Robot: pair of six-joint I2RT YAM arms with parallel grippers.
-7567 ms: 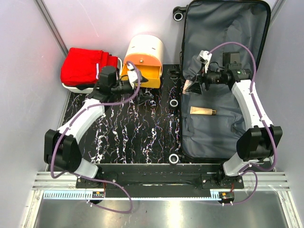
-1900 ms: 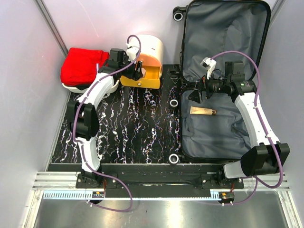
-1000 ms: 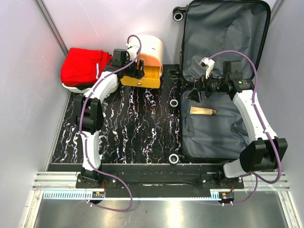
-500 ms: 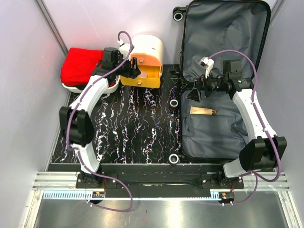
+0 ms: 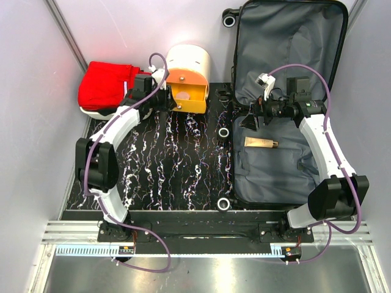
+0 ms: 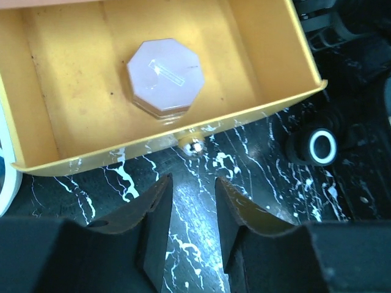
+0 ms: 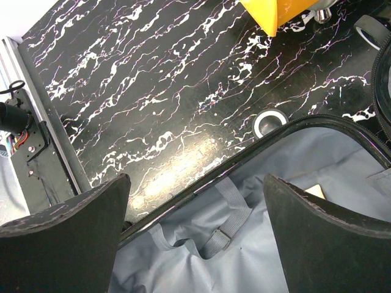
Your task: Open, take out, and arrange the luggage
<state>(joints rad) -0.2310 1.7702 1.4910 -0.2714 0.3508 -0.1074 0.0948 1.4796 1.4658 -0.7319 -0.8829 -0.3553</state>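
The luggage [image 5: 287,55] lies open on the right of the desk [image 5: 171,171], both halves showing soft grey fabric lining inside a black zipped rim. Its wheels face left, and the far half reaches the back wall. In the near half a slim beige tube [image 5: 261,143] lies crosswise on the lining, and a grey strap [image 7: 223,235] with a buckle lies slack close to the rim. Left of the luggage stands a cream-and-orange cylindrical box [image 5: 189,61] with its orange drawer [image 6: 79,91] pulled out. The drawer holds one pale pink octagonal jar [image 6: 163,83], flat-topped and glossy, near its middle. A small shiny metal knob [image 6: 191,146] sits on the drawer's front. The left pincer [image 6: 192,186] hangs just short of that knob, its jaws a narrow gap apart with nothing between them. The right pincer [image 7: 195,183] hangs over the luggage's left rim with its jaws spread wide and empty, and below it one black wheel [image 7: 270,122] with a pale hub rests on the desk. At the far left a folded red cloth [image 5: 110,82] fills a white tray [image 5: 91,112]. The desk is glossy black with white marble-like veins.
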